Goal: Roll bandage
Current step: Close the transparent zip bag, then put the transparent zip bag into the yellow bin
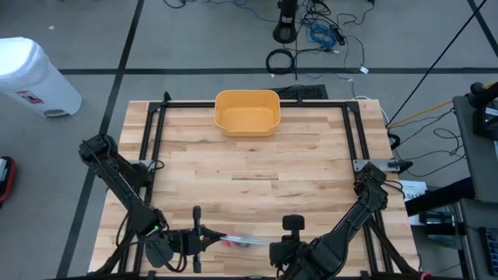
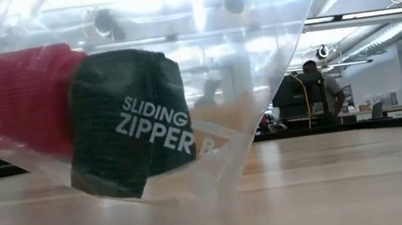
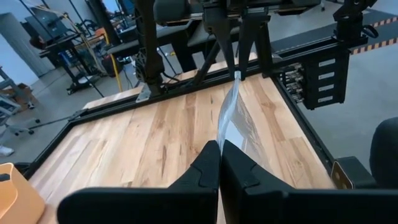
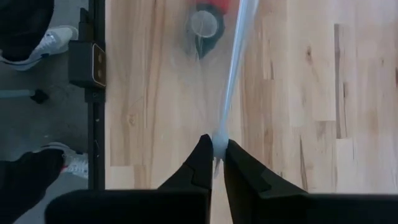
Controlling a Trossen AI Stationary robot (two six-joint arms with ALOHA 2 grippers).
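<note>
Table (image 1: pixel 249 167) bare-wooded; both tools pinched on zipper bag (image 2: pixel 205 88) — red roll (image 2: pixel 14 99) clear only low.

The counter (image 1: pixel 257 167) is evenly and brightly lit from overhead, with only faint, soft shadows cast under the arms. In the low view, strong glare from ceiling lights is spread across the clear bag (image 2: pixel 205 88), which is pressed close to the lens and softened; the room behind is rendered hazy. A blurred smear is seen at the bag's place in the high view. Both wrist views are rendered fairly sharp.
</note>
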